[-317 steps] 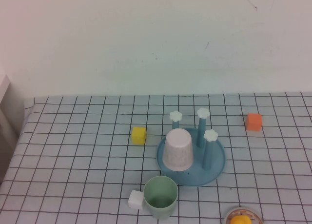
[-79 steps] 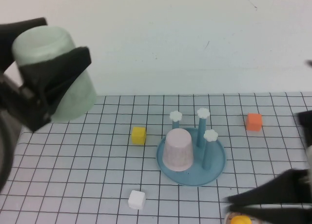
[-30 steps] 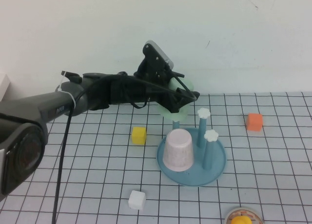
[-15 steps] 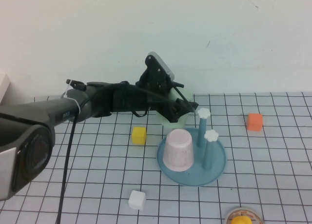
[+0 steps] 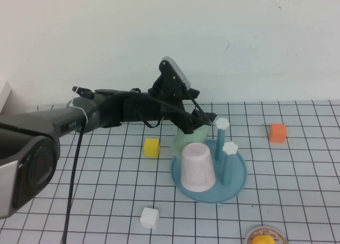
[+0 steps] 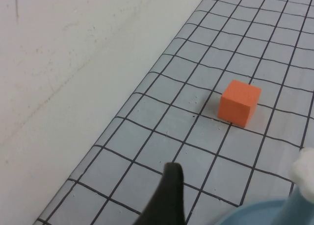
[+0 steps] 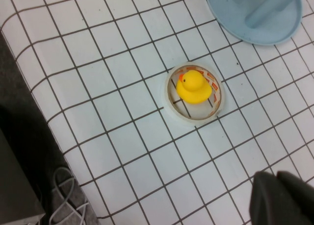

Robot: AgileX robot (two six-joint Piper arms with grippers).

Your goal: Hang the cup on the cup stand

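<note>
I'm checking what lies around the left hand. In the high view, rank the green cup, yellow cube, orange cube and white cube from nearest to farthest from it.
From the left hand, open above the cup stand; the right hand, shut, is out of that view:
1. Green cup, just below it.
2. Yellow cube, on its left.
3. Orange cube, on its right.
4. White cube, near the front edge.

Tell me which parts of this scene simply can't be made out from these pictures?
- Mint-green cup, high view: mostly hidden behind the left tool and the pink cup; whether it sits on a peg is unclear.
- Cup stand, left wrist view: cut off by the edge.
- Right tool: only a dark, shut tip shows, right wrist view.
</note>
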